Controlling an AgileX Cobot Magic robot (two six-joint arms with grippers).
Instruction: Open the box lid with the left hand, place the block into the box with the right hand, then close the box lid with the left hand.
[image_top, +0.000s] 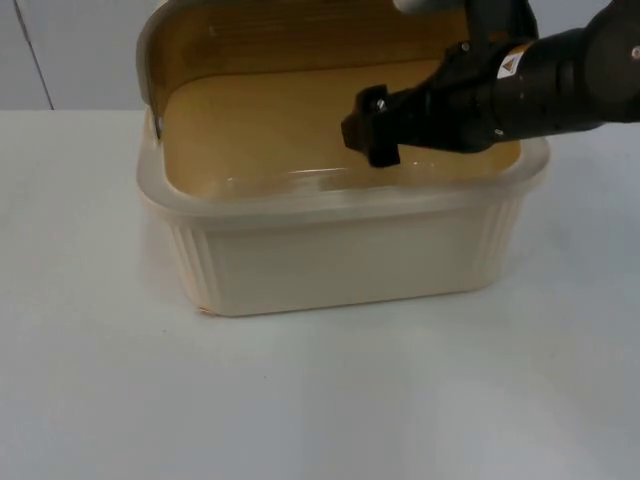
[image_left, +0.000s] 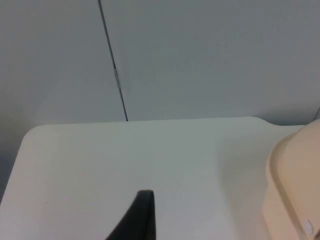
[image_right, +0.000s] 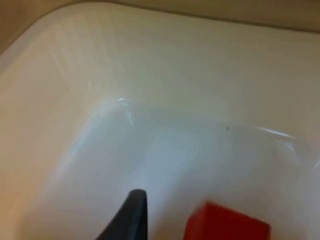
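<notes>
A cream plastic box (image_top: 340, 265) stands mid-table with its lid (image_top: 300, 35) swung up and back. My right gripper (image_top: 372, 128) reaches in from the right, over the rim and into the box. In the right wrist view a red block (image_right: 227, 224) sits close beside that gripper, over the box's pale floor (image_right: 165, 165). The gripper is open and does not hold the block. My left gripper waits off to the side of the box, where the box's rounded edge (image_left: 295, 190) shows.
White table top (image_top: 320, 400) lies in front of the box and on both sides of it. The grey partition wall (image_left: 200, 55) with a vertical seam stands behind the table's far edge.
</notes>
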